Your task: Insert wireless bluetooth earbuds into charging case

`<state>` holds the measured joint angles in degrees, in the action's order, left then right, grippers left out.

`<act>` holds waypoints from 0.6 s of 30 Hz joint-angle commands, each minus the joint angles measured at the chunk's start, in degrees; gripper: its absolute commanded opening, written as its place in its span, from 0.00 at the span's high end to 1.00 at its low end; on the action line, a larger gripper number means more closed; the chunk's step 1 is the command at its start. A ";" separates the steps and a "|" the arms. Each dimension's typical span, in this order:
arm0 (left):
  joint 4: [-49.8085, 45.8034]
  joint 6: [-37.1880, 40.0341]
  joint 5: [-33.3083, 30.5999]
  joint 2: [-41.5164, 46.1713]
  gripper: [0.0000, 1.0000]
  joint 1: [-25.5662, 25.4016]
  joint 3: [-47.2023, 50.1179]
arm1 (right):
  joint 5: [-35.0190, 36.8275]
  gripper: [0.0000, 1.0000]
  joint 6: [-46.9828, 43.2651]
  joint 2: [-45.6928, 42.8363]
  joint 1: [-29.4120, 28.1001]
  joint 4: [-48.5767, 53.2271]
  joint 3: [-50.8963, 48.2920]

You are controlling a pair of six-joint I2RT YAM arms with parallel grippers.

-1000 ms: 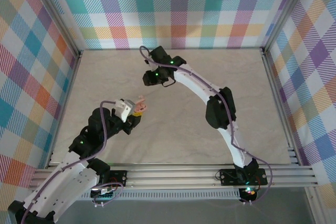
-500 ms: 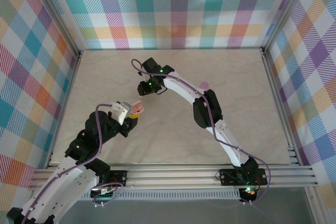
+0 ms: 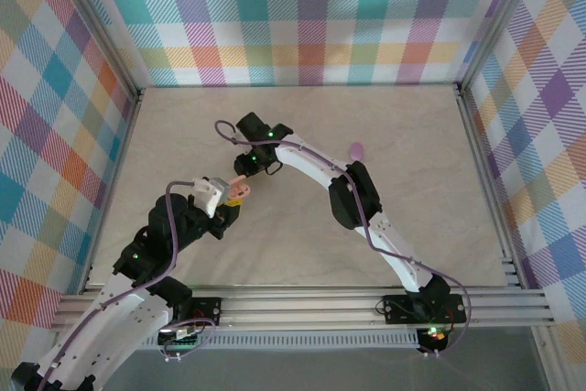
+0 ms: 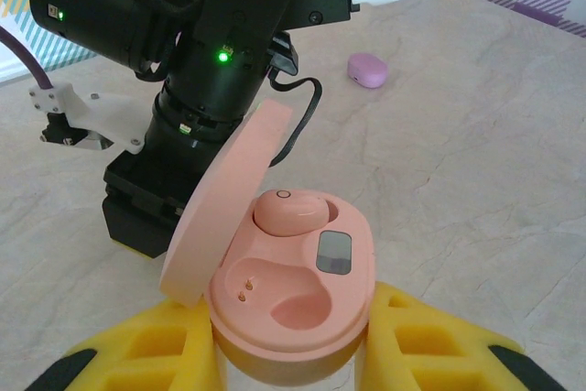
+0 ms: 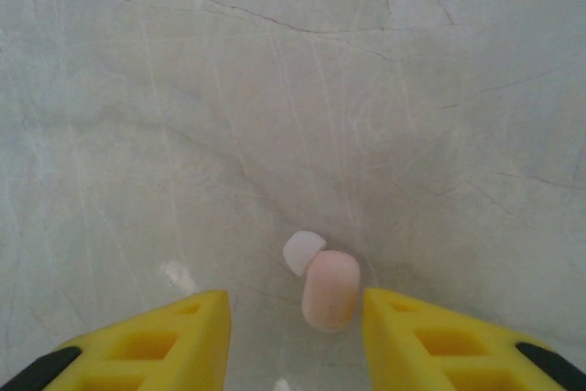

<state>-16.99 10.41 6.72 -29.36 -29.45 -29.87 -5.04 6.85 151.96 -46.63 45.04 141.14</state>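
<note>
Right wrist view: the right tool (image 5: 295, 309) is seen with its yellow fingers (image 5: 197, 318) parted and nothing gripped, poised low over the bench (image 5: 183, 89). Between those fingers, a little ahead of the tips and nearer the right-hand one, a loose earbud (image 5: 330, 290) lies on the bench, touched by neither finger. Its long axis runs roughly away from the tool, so the fingers would close across its short width. A straight descent with a slight shift to the right is judged to be what the grasp calls for. The loose earbud is a small pale pink pebble, smooth and rounded, with a white tip (image 5: 304, 252) at its far end, leaning left.

In the left wrist view the left tool (image 4: 291, 336) is closed on the salmon-pink case (image 4: 364, 281), which is held with its lid (image 4: 229, 199) swung open. A second earbud (image 4: 288, 211) is seated in the far socket, while the near socket (image 4: 298, 307) is empty. From above, the two tools are seen just beside each other, and the right tool is the one placed over the loose earbud. A purple case (image 4: 368, 70) lies well apart on the bench.
</note>
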 commanded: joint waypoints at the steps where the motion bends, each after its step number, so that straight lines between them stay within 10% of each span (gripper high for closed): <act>1: -0.12 -0.57 -0.48 1.04 0.90 -0.43 -0.63 | 1.63 0.57 -2.06 1.79 -0.30 -0.47 2.12; 18: -0.09 -0.88 0.62 1.72 0.90 -0.43 0.12 | 2.65 0.73 -6.20 2.55 -0.65 -0.83 2.22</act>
<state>-17.39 10.09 6.79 -28.03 -29.45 -29.87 -2.48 2.98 154.04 -46.61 43.79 142.96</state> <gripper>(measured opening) 0.315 0.278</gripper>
